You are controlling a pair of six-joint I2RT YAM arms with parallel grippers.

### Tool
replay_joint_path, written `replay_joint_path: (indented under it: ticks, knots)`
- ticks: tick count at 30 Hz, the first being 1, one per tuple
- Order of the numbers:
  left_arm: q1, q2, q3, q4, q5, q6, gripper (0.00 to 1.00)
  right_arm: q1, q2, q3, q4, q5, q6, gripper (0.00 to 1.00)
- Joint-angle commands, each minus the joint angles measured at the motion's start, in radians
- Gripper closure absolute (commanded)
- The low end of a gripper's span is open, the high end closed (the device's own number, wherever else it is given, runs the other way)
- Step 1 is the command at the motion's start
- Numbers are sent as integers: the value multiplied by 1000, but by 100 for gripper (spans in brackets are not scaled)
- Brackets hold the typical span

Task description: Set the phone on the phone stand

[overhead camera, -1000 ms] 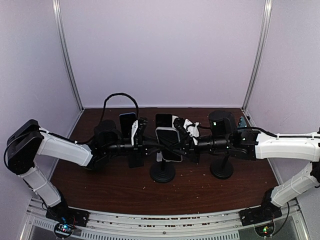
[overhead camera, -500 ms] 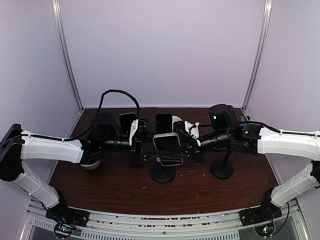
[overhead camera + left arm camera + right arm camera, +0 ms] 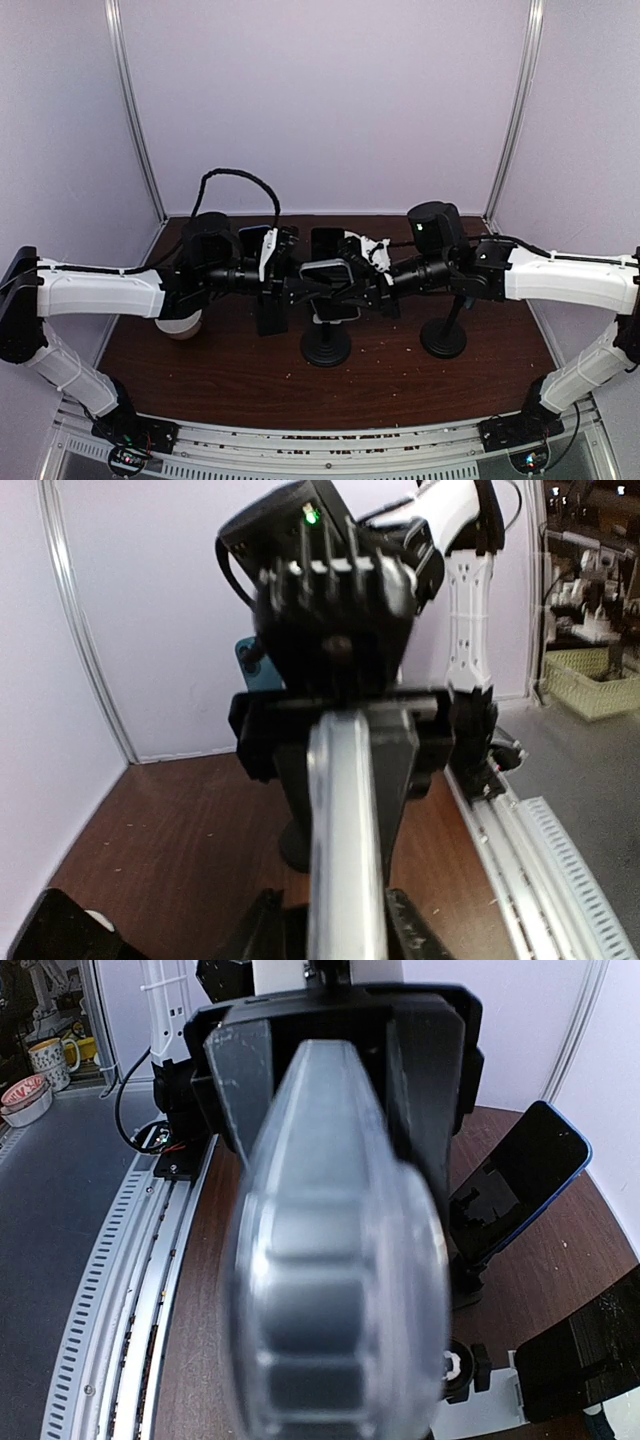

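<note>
A phone [image 3: 325, 270] with a silver edge and clear case hangs in mid-air between both grippers, tilted toward flat, above the black round-based phone stand [image 3: 325, 345]. My right gripper [image 3: 358, 275] is shut on its right end. The phone [image 3: 335, 1260] fills the right wrist view and hides the fingers. My left gripper [image 3: 300, 280] reaches in from the left. In the left wrist view the phone's edge [image 3: 345, 830] runs between my fingers [image 3: 265, 925]. The jaws stand on either side of it, with a thin dark gap on the left.
A second black stand [image 3: 443, 338] rises at the right. A blue phone [image 3: 255, 240] and a dark phone [image 3: 328, 240] lean on holders at the back, with a black holder [image 3: 270, 318] in front. A pale round object [image 3: 180, 325] sits under the left arm.
The phone has tipped from upright to nearly flat and risen a little above the stand. Both wrists moved up and back. The left jaws loosened from their grip.
</note>
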Motion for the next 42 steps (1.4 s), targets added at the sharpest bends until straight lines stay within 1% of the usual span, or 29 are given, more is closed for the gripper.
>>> replay_joint_path:
  ticks: [1,3,4,5,6,7,9,11,13,16,18,22,24,26,30,34,35,38,39,40,42]
  knots:
    - [6,28,89,5,93,3,85,-4,-30,-9,136,13,38,100]
    - [6,40,98,-8,128,-8,100,-4,-37,-16,149,24,57,98]
    - [6,40,99,-12,127,-17,100,-3,-40,-19,152,43,81,91]
    - [6,37,97,-26,106,-25,100,-2,-43,-24,157,90,115,80]
    - [6,29,97,-49,68,-25,100,-2,-50,-35,162,152,159,71]
    - [5,14,96,-88,24,-11,100,-2,-65,-59,170,234,202,68]
    - [6,-22,87,-149,-28,20,100,14,-114,-143,214,377,276,57]
    - [6,-51,73,-160,-58,22,100,53,-173,-232,262,466,305,51]
    - [6,-56,66,-118,-45,-5,100,88,-225,-309,305,535,317,45]
    - [6,-46,70,-27,-16,-69,100,97,-261,-394,366,576,355,40]
    - [6,-50,90,-20,-42,-97,100,102,-252,-409,368,604,368,37]
    - [6,-105,121,-89,-96,-114,100,128,-220,-416,397,678,360,36]
    - [6,-139,132,-150,-144,-106,100,148,-206,-424,437,718,367,36]
    - [6,-166,129,-175,-174,-106,100,175,-183,-431,492,737,380,36]
    - [6,-190,122,-158,-160,-129,100,209,-131,-425,555,760,399,36]
    - [4,-171,124,-136,-155,-141,100,219,-86,-396,588,752,412,37]
    - [5,-163,127,-130,-147,-147,100,226,-75,-385,586,765,406,38]
    - [1,-148,140,-132,-138,-149,100,236,-53,-372,589,807,405,53]
    - [-1,-148,144,-146,-141,-140,100,236,-50,-375,593,808,405,56]
    - [-2,-150,144,-157,-142,-133,100,238,-49,-376,595,809,409,56]
    - [-3,-153,142,-175,-139,-127,100,242,-44,-373,593,819,417,53]
